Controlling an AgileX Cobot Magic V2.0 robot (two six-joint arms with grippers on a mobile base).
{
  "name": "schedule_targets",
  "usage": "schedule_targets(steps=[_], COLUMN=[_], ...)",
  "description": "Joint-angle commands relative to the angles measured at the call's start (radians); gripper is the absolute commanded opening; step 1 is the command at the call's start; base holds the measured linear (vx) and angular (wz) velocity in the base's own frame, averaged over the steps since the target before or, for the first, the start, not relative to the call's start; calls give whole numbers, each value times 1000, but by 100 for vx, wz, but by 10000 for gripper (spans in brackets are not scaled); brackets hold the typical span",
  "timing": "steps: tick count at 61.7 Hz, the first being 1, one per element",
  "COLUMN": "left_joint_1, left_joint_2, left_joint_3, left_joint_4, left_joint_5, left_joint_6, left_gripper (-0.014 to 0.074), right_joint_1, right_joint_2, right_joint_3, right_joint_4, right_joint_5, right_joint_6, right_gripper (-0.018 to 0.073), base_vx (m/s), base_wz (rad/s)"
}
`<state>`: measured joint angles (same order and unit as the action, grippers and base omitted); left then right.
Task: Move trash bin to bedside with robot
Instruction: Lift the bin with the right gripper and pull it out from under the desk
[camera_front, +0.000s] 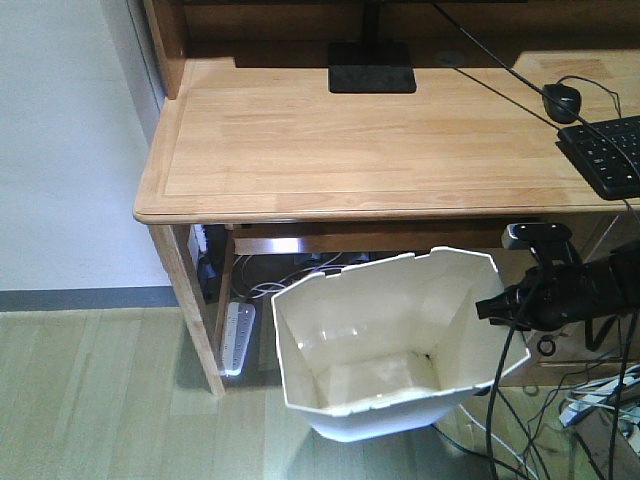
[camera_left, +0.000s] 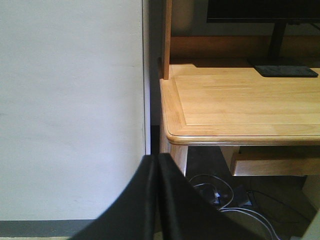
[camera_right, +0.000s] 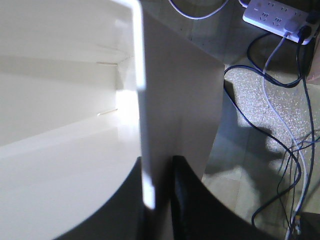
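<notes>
right gripper (camera_front: 492, 308) pinches the right wall of the bin (camera_front: 370, 340), which sits to its left; left gripper (camera_left: 157, 197) pressed together, empty

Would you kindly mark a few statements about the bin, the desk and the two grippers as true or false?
1. The bin is in front of the desk, lower than its top. True.
2. The right gripper has its jaws either side of the bin's wall. True.
3. The bin is full of paper. False: its inside looks empty.
4. The left gripper holds the bin. False: its jaws are shut on nothing, facing the wall and the desk's corner.
5. The keyboard lies at the desk's left end. False: it is at the right end.
</notes>
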<state>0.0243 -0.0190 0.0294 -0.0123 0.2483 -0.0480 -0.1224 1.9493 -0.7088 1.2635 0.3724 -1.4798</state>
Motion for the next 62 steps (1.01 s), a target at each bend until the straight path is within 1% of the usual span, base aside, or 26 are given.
schedule_targets(steps=[1,17,30,62], left_joint_1=[-2,-2,-2,-2], left_joint_2=[-10,-10,-10,-10], left_joint_3=[30,29,29,29], left_joint_4=[-4,-4,-4,-4], left_joint_5=[-70,-70,-70,-70], left_joint_6=[-8,-8,-8,-8], left_gripper=[-6,-6,-6,-6], right_joint_1=[-4,-4,-4,-4], right_joint_2=[-99,-129,-129,-129], right_joint_3=[17,42,42,42], right_joint_4=[51,47,48,48], right_joint_5=[143,229,272,273], right_joint_6=[14,14,14,14], right_gripper=[-3,-3,-3,-3], base_vx=[0,0,0,0], base_wz=[0,0,0,1])
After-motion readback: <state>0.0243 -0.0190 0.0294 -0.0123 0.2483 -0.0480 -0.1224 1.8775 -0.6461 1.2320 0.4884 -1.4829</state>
